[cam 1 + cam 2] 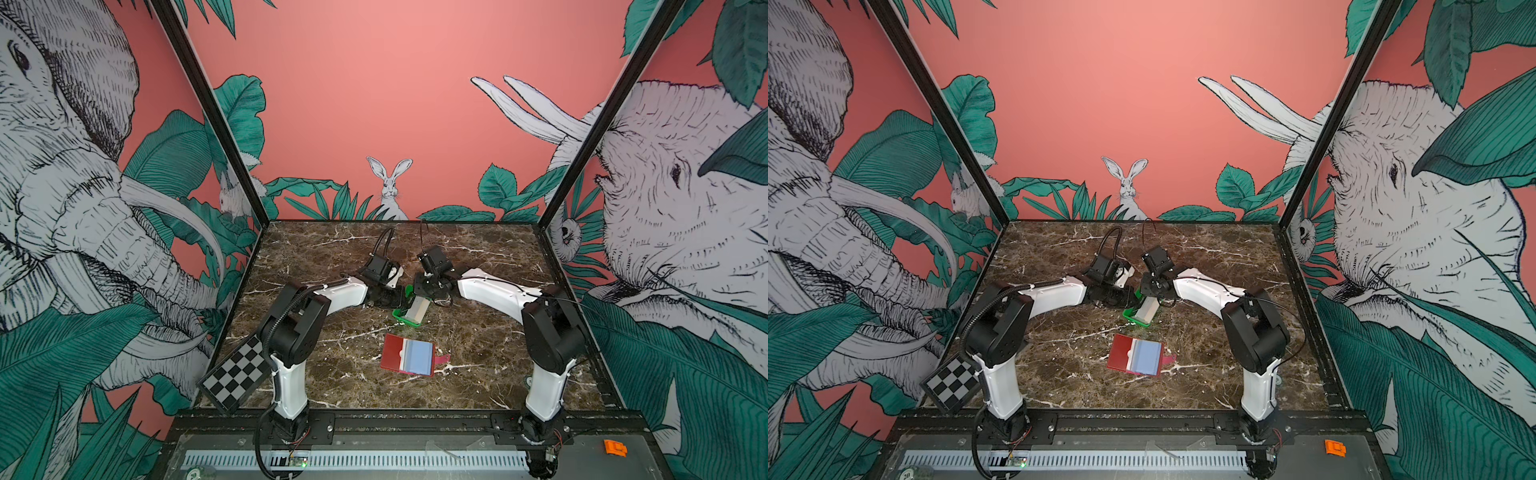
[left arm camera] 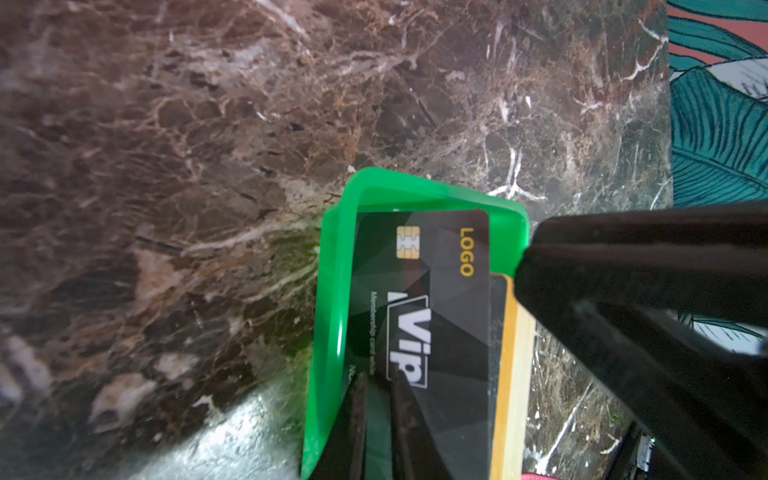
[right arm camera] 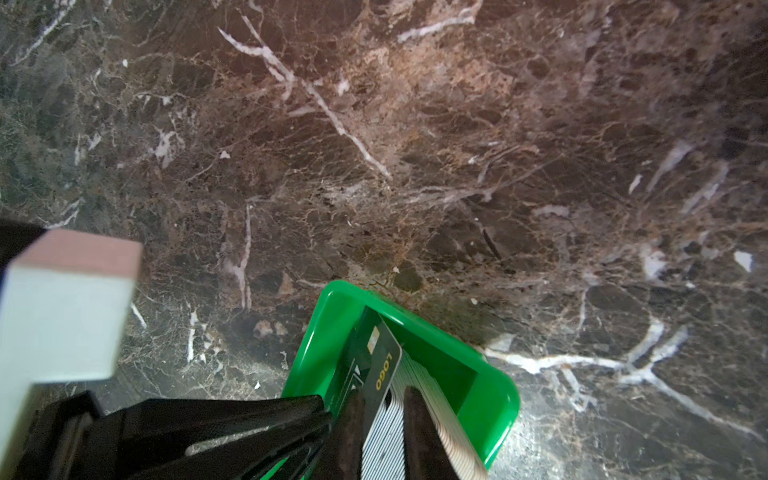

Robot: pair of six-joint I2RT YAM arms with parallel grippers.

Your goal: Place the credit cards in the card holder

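Frankly, with the left end effector (image 2: 376, 390) at the black cards in the green tray (image 2: 332, 291) and the right end effector (image 3: 384, 399) closing around several credit cards (image 2: 440, 299) standing in it, I'd fear a clump lifting together and spilling short of the open card holder (image 1: 409, 356) nearby.

Green tray (image 3: 478, 399); black gold-lettered card (image 3: 386, 365) between black right fingers (image 3: 351, 436); red holder (image 1: 392, 353), blue-grey pockets (image 1: 419, 356); brown white-veined table (image 3: 415, 166).
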